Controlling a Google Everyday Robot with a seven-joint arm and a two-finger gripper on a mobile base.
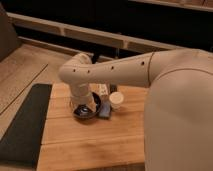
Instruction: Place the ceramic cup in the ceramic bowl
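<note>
The ceramic cup [116,100] is small and cream-white. It stands upright on the wooden table [90,145], just right of the bowl. The ceramic bowl [89,113] is dark and glossy and sits left of the cup, partly hidden by the arm's wrist. My gripper [84,106] hangs down from the white arm, directly over the bowl and about a cup's width left of the cup. The cup is not in the gripper.
A small blue-grey block [105,112] lies between the bowl and the cup. A slim white bottle [103,90] stands just behind them. A dark mat [22,125] covers the table's left side. My white arm [130,67] and body fill the right.
</note>
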